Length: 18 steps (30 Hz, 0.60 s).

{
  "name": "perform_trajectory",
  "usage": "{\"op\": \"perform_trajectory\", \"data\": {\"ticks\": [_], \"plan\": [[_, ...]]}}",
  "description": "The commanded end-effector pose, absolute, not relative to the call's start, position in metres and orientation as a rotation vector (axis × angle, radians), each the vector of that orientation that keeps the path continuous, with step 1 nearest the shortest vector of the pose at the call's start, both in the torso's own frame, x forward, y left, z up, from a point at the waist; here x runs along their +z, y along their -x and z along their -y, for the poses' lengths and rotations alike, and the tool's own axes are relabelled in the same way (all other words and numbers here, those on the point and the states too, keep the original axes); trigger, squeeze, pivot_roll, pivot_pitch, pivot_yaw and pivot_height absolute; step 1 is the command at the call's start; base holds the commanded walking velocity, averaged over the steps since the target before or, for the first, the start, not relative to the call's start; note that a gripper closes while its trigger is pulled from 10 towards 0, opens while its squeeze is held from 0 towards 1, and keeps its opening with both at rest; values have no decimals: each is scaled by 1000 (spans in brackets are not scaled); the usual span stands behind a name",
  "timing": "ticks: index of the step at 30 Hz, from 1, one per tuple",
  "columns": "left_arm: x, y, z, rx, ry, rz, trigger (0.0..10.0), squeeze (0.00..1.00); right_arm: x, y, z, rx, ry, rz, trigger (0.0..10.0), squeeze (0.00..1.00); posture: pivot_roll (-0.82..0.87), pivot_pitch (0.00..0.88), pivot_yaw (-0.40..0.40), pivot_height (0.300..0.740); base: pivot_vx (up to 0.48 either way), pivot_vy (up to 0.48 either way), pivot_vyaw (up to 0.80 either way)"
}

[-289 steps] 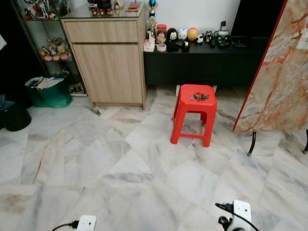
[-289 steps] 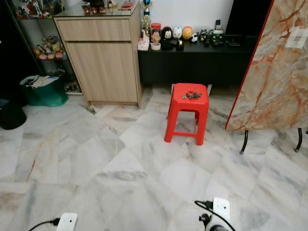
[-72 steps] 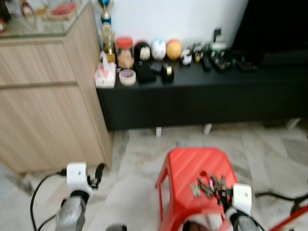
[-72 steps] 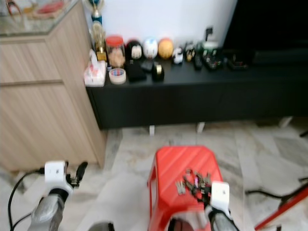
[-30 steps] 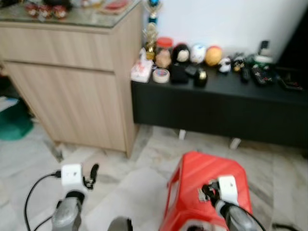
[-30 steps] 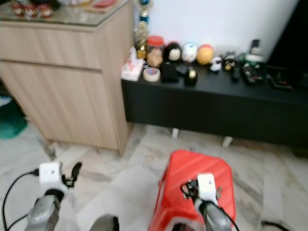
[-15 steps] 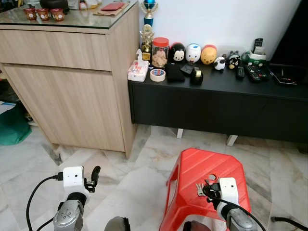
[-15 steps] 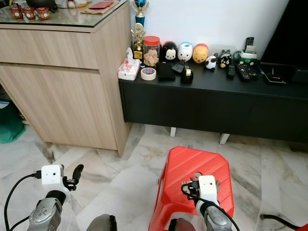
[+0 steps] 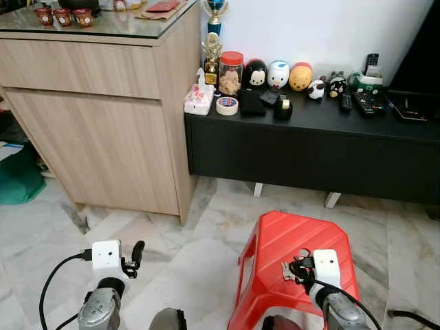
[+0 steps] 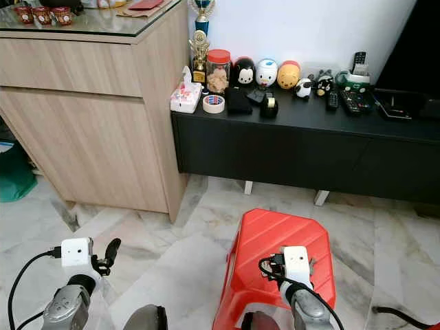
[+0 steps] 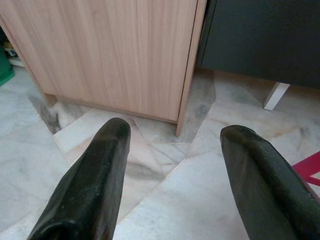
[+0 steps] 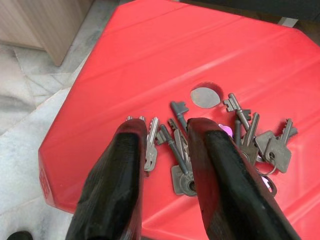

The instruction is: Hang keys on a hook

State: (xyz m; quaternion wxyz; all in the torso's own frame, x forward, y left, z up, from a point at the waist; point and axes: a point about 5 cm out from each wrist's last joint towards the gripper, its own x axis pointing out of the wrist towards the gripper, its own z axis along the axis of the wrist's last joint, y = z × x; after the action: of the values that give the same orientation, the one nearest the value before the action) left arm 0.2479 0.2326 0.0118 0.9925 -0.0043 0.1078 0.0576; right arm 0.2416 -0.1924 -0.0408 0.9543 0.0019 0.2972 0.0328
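Observation:
A bunch of grey metal keys [image 12: 245, 135] lies flat on the top of a red plastic stool [image 9: 289, 237], beside its round centre hole. My right gripper [image 12: 162, 125] is down over the stool with its two black fingers a narrow gap apart. Two or three keys of the bunch lie between the fingers, and the other keys spread out to one side. In the left eye view that gripper [image 9: 300, 268] sits at the keys [image 9: 286, 270]. My left gripper [image 11: 172, 132] hangs open above the marble floor, left of the stool, holding nothing.
A tall light-wood cabinet [image 9: 103, 117] stands at the back left. Beside it is a low black console [image 9: 309, 148] carrying figurines, a jar, tape and remotes. A green bag [image 9: 14, 182] sits on the floor at the far left. Marble floor [image 9: 199, 234] surrounds the stool.
The head view has steadied out of blur and moved from across the room to close by the stool. My right gripper is now over the keys on the stool, and lower. The left arm has moved closer too.

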Motion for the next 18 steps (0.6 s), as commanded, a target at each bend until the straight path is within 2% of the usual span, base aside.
{"op": "perform_trajectory", "data": {"ticks": [1,15,18], "plan": [[10,-248,-231,116,24,-216,10000,0,-42,-240,196,41,-13,-617,10000,0,53,0,-72,627,259,0,0],[9,-248,-231,118,17,-220,10000,0,-41,-241,197,48,-5,-620,10000,0,57,0,-78,627,262,0,0],[8,-247,-231,125,16,-220,10000,0,-42,-240,196,57,-1,-623,10000,0,56,0,-79,627,0,0,0]]}}
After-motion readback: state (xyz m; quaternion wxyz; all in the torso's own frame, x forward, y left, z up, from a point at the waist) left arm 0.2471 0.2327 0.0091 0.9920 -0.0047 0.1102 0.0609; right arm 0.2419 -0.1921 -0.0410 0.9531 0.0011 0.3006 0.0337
